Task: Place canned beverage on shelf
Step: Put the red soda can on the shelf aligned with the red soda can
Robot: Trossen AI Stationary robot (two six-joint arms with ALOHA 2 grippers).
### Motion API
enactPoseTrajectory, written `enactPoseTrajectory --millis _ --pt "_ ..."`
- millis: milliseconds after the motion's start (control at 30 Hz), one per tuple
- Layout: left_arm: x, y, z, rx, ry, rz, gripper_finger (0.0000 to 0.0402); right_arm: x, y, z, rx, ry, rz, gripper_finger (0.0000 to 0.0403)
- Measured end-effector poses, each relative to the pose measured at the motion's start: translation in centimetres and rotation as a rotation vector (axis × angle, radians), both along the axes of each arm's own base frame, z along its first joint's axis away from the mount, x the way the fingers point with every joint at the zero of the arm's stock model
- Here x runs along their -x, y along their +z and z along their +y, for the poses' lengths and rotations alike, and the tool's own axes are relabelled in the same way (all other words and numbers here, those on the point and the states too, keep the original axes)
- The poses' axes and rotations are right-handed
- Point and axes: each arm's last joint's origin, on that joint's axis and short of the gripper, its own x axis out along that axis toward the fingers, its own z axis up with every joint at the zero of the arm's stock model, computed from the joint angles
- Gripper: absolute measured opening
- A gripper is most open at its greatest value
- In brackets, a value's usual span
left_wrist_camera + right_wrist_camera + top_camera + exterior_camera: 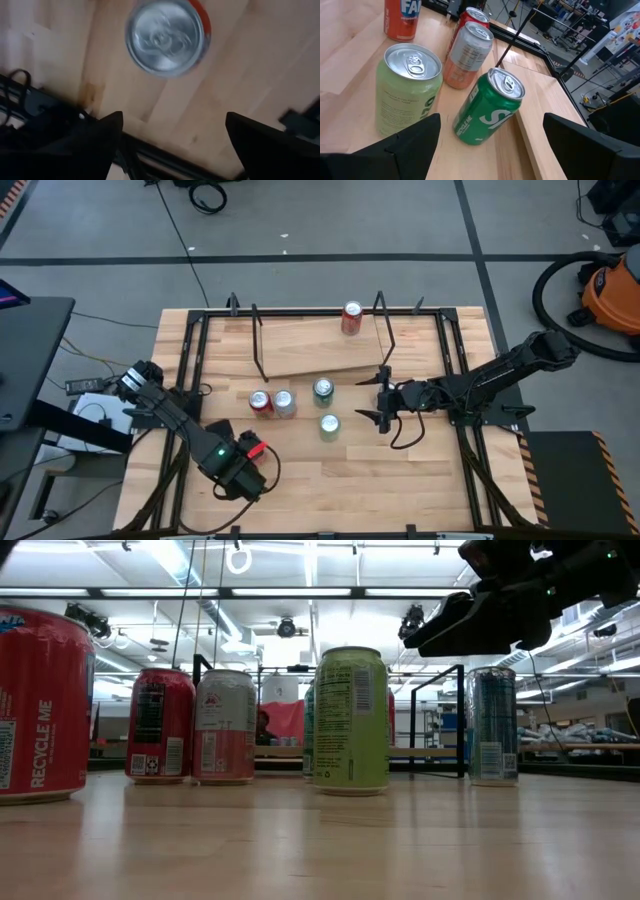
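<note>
Tabletop [400,480] of pale butcher block carries everything, inside a black frame, with grey floor and an orange vacuum [612,292] beyond. Shelf [310,345], a light plank between thin black uprights, lies at the far middle, with one red can [351,318] already standing at its far right end. Four more cans stand upright just near of the shelf: a red can [260,402] touching a silver can [284,402], then a green can [323,390] and a pale-green can [329,425]. Right tool [382,402], fingers apart and holding nothing, sits just right of the green pair, pointing left at them, but the left arm looks the nearer for the next pick. Left tool [255,458], fingers apart, hovers at the near left above an orange-red can [167,36], whose top faces straight up at it.
</note>
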Motion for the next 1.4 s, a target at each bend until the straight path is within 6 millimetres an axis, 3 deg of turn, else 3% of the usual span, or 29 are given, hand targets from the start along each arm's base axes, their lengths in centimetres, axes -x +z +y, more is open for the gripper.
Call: enactPoseTrajectory --millis 333,600,967,1400 --pt "-0.7 -0.1 0.3 -0.093 -0.031 -0.122 0.0367 0.0 0.0 0.0 0.0 0.0 0.001 0.0364" --pt "-1.3 -2.8 1.0 -0.095 0.0 -0.126 0.0367 0.0 0.0 0.0 0.0 0.001 0.001 0.0364" --pt "-2.0 -3.3 1.2 -0.083 -0.051 -0.171 0.0367 0.0 0.0 0.0 -0.001 0.0 0.001 0.0364" --pt "-2.0 -6.9 1.5 -0.063 -0.103 -0.192 0.0366 0.0 -0.1 0.0 -0.007 -0.002 0.005 0.0364"
